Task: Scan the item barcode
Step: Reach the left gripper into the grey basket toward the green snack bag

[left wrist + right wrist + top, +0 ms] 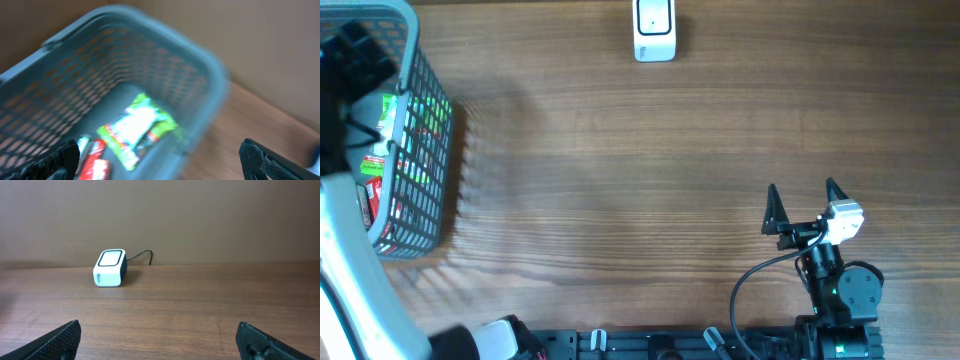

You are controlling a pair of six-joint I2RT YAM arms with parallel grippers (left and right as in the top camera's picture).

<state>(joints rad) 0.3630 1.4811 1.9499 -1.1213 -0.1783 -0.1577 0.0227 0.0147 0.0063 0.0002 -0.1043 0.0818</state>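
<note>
Hovering over the grey basket (420, 150) at the left edge of the table (620, 170), the left gripper (160, 167) has its jaws spread wide with nothing between them. The green packet (137, 127) lies on the basket floor below, and a red packet (95, 162) lies just beside it (the wrist view is too blurred to tell whether they touch). A wide descent could pinch both packets at once, or only a loose corner of film that slips free on the lift. The basket walls are close on the near side, so a finger could snag the mesh or rim and drag or tip the basket. No barcode is visible from here, so the packet may well arrive at the white scanner (654, 30), well apart at the middle of the far edge, with the wrong face towards it. The right gripper (805, 205), equally wide and empty, sits near the near right corner, clear of everything, and looks unlikely to interfere
</note>
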